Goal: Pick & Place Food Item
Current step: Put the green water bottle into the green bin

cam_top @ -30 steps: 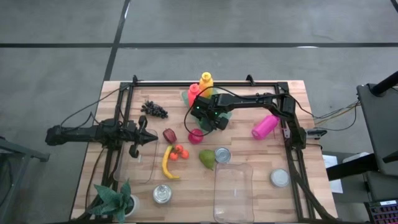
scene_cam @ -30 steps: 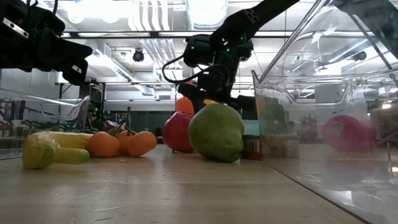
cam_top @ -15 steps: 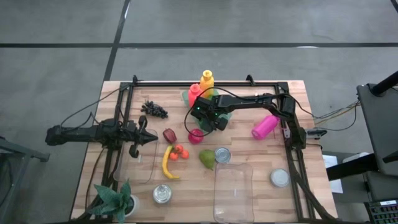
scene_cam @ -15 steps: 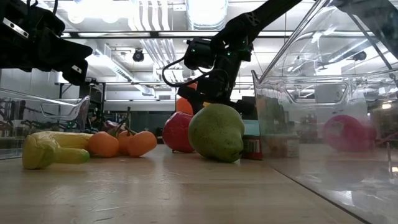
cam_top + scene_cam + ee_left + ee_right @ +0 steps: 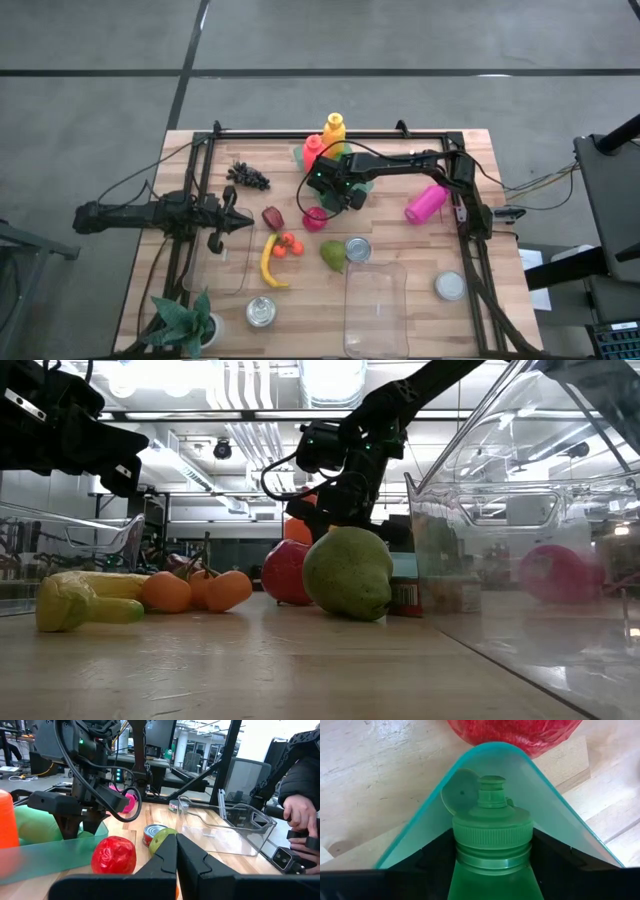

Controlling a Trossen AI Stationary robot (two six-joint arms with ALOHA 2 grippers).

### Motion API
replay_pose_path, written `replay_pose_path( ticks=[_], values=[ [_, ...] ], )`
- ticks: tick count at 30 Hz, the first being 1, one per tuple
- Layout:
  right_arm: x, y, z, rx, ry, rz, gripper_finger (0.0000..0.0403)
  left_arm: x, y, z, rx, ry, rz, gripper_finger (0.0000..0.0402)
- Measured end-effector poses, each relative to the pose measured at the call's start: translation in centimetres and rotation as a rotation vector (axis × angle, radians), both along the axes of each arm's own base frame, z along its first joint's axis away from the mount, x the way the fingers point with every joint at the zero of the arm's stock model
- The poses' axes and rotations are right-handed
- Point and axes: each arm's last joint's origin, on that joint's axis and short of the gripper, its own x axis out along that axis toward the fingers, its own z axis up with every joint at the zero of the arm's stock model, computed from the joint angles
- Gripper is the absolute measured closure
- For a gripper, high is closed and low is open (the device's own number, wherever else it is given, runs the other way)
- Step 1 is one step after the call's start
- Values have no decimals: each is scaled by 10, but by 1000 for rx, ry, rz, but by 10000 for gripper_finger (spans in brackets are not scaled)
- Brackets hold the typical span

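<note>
A green bottle [image 5: 492, 845] lies in a teal see-through bin [image 5: 420, 835] at mid-table, its cap toward a red apple [image 5: 520, 732]. My right gripper [image 5: 326, 197] reaches down over it and is shut on its cap end. The left wrist view shows the same bottle [image 5: 30, 822], bin [image 5: 55, 852], apple [image 5: 114, 855] and my right gripper [image 5: 77, 822]. My left gripper [image 5: 243, 222] waits shut at the table's left, touching nothing; its fingers [image 5: 176, 855] are closed together. A pear [image 5: 332, 255], a banana [image 5: 267, 262] and small orange fruits [image 5: 288, 245] lie nearer the front. My right gripper pinches the green bottle's neck just below the cap [image 5: 492, 857], one finger [image 5: 437, 857] on each side. The fingers come steeply from above and lie across the bottle. The bottle lies in the teal bin.
An orange bottle [image 5: 312, 150] and a yellow bottle [image 5: 332, 130] stand in the teal bin, a pink bottle [image 5: 427, 203] lies to the right, and grapes [image 5: 248, 176] to the left. Cans [image 5: 357, 249], clear containers [image 5: 375, 310] and a plant [image 5: 185, 320] fill the front. A person's hand [image 5: 300, 817] shows beyond the table.
</note>
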Motion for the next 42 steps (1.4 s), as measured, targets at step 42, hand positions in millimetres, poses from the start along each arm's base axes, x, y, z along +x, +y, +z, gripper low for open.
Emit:
replay_pose_path(
  ticks=[42],
  values=[
    [-10, -5, 45, 187, -151, -176, 197, 0, 0, 0, 0, 0, 0, 401]
  ],
)
